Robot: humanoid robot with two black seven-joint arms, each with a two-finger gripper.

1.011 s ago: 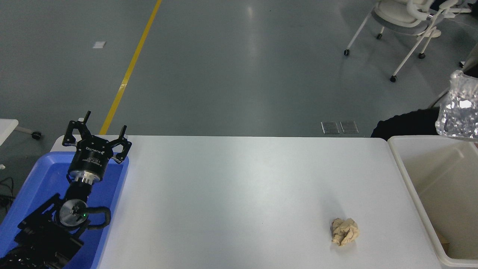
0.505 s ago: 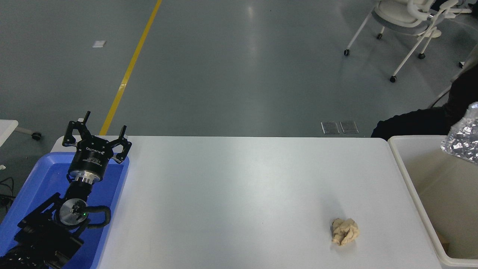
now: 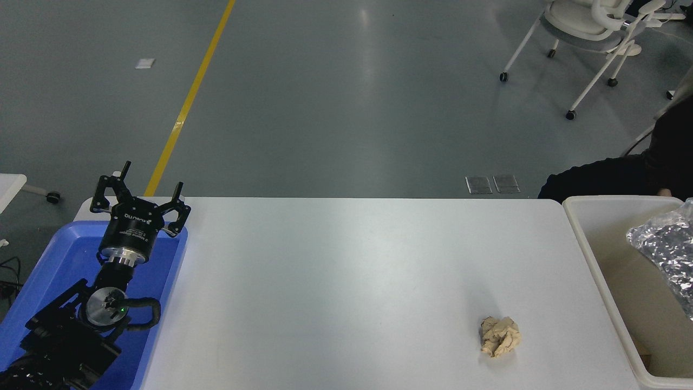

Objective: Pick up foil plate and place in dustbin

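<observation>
The foil plate (image 3: 668, 252), crumpled shiny silver, is held at the opening of the dustbin (image 3: 595, 265), the off-white rectangular bin at the table's right end, partly cut off by the picture's right edge. My right gripper holds it. My left gripper (image 3: 139, 194) is parked at the lower left over the blue tray, fingers spread open and empty. My right arm and gripper are out of view.
A tan crumpled paper ball (image 3: 501, 336) lies on the white table (image 3: 346, 281) near the front right. A shallow blue tray (image 3: 65, 260) sits at the left end. A person in dark clothes (image 3: 622, 173) is behind the bin. White wheeled chairs (image 3: 590, 27) stand beyond.
The foil plate has moved from above the bin's far rim down to the bin's opening. My left arm has not moved.
</observation>
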